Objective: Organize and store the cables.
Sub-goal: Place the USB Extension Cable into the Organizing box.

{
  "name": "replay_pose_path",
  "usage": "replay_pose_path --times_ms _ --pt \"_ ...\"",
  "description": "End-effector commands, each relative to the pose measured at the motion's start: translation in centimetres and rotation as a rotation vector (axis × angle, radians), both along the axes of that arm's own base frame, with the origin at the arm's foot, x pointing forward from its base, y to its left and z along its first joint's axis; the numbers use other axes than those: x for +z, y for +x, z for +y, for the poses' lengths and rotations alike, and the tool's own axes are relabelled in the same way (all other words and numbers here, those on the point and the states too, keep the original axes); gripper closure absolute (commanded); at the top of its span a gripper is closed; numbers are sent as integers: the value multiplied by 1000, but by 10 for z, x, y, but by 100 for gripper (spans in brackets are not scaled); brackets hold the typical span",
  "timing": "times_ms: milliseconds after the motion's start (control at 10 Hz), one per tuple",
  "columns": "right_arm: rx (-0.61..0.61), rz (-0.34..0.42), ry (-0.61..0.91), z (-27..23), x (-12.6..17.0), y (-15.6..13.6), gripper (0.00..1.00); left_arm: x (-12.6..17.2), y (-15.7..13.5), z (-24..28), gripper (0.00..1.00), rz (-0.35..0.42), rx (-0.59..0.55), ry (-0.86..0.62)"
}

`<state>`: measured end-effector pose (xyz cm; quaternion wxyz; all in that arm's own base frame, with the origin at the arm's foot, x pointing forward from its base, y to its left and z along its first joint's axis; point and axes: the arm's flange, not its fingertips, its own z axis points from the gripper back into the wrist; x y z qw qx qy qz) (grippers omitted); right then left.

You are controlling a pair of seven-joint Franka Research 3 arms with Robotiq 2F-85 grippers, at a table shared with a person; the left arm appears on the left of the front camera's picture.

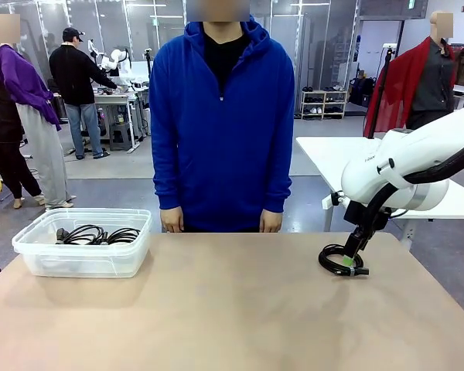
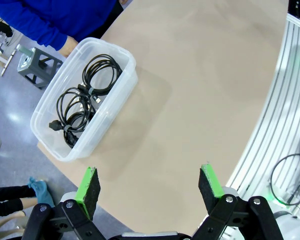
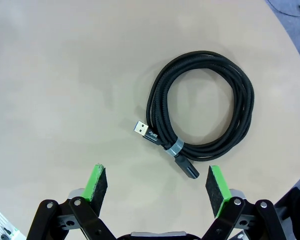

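Front view: seen across a tan table (image 1: 216,309), a person in a blue hooded top (image 1: 220,116) at the far edge, hands hanging at the table's rim. Toward the left side, a clear plastic tub (image 1: 83,259), holding black coiled cables (image 1: 93,234). On the right, a white arm reaching in and angled down, right gripper (image 1: 354,261) low over one more coiled cable (image 1: 334,258) flat on the tabletop near the right edge, well apart from the tub; from here, impossible to tell whether fingers touched the coil. Left wrist view: left gripper (image 2: 150,192) spread wide, green pads (image 2: 88,189) far apart, nothing between them, held high above bare table near its edge. Farther off, the tub (image 2: 117,97) again, with several coils (image 2: 87,97) lying inside, one bound by a grey tie, a plug showing at the near end; beside the tub, the blue sleeve and a hand at the table's edge. Right wrist view: fingers (image 3: 97,182) fully apart and empty, looking straight down. Just beyond the fingertips, the single braided black coil (image 3: 202,100) lying flat, wound round and fastened with a grey band (image 3: 174,147); a metal-tipped plug (image 3: 146,131) sticking out to the left of the band, a second black connector (image 3: 188,169) pointing toward the right-hand pad. No contact visible between pads and cord.
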<state>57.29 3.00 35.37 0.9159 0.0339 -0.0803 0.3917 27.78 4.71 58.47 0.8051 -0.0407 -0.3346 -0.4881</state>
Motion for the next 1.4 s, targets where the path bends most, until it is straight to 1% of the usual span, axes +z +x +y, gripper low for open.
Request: replay_pose_path --times_ms 0,200,600,700,900,1000,1100,1200,1300 --pt "12 -12 -1 -3 -16 4 0 0 -1 0 0 3 -2 1" --pt "22 -12 -1 -1 -22 5 0 0 -1 0 0 3 -2 1" --pt "20 12 10 -4 -30 9 0 0 -1 0 0 3 -2 1" --pt "49 8 11 -2 -32 8 0 0 -1 0 0 3 -2 1" --pt "161 -35 -21 -1 -35 11 0 0 -1 0 0 3 -2 1" --pt "205 -43 -41 -1 -36 12 0 0 -1 0 0 3 -2 1" --pt "267 -2 -10 -1 -38 14 0 0 -1 0 0 3 -2 1" --pt "353 20 -47 -3 -38 17 0 0 -1 0 0 3 -2 1" --pt "415 45 -23 -5 -35 20 0 0 -1 0 0 3 -2 1"
